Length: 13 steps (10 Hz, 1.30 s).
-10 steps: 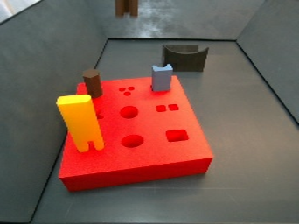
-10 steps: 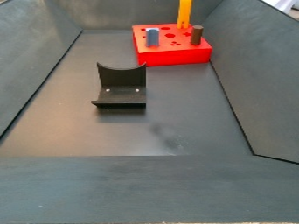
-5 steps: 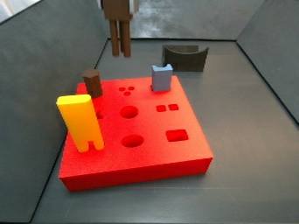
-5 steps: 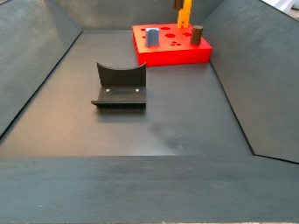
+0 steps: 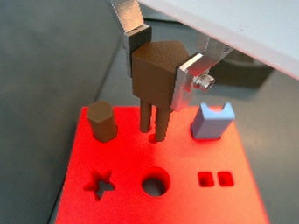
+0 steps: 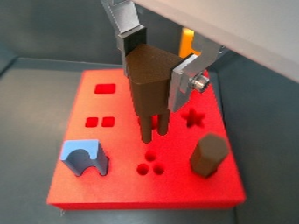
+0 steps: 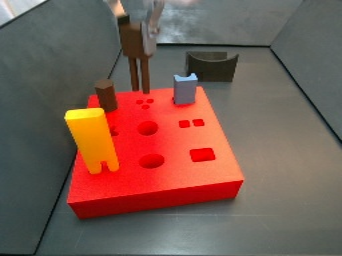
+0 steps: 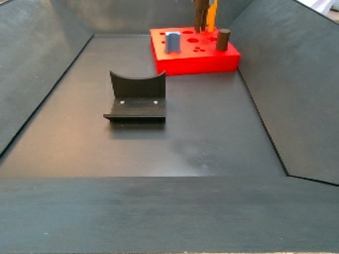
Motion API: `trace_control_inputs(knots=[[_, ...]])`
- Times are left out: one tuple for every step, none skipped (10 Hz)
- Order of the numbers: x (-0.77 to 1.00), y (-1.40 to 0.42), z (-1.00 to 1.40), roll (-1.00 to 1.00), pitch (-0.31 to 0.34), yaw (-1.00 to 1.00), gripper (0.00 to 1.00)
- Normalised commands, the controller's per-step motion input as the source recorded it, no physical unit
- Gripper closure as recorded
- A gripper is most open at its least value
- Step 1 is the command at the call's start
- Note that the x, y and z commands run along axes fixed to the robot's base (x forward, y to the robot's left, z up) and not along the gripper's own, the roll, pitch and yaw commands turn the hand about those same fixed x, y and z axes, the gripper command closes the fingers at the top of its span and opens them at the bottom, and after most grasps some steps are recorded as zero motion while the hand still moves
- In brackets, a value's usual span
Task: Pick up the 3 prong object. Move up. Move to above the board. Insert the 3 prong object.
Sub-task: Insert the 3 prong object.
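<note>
Insertion step in hand. The gripper (image 5: 162,63) is clamped on the 3 prong object (image 5: 156,80), holding it upright above the board (image 5: 176,188), prongs hanging just over the three-dot hole group (image 6: 149,164) (contact not discernible). Judgement: next move calls for straight descent, prongs kept aligned with the dots, clear of the dark cylinder (image 6: 209,155) nearby.
</note>
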Motion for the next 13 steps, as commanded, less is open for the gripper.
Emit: trace_control_inputs(knots=[[0.03, 0.10, -0.77, 0.00, -0.046, -0.86, 1.00], [0.00, 0.19, -0.69, 0.00, -0.063, -0.84, 1.00], [0.15, 0.07, -0.01, -0.03, 0.000, -0.13, 1.00], [0.00, 0.10, -0.08, 0.00, 0.000, 0.00, 1.00], [-0.09, 0.44, -0.30, 0.00, 0.000, -0.10, 1.00], [-0.15, 0.45, -0.31, 0.02, 0.000, -0.14, 1.00], [-0.02, 0.21, -0.10, 0.00, 0.000, -0.15, 1.00], [0.00, 0.00, 0.00, 0.00, 0.009, 0.00, 1.00], [0.02, 0.00, -0.30, 0.00, -0.047, -0.47, 1.00], [0.00, 0.00, -0.49, -0.01, -0.056, -1.00, 1.00], [0.00, -0.02, -0.40, -0.04, -0.106, -1.00, 1.00], [0.00, 0.00, -0.04, -0.02, -0.001, 0.00, 1.00], [0.00, -0.06, -0.02, 0.00, -0.013, 0.00, 1.00]])
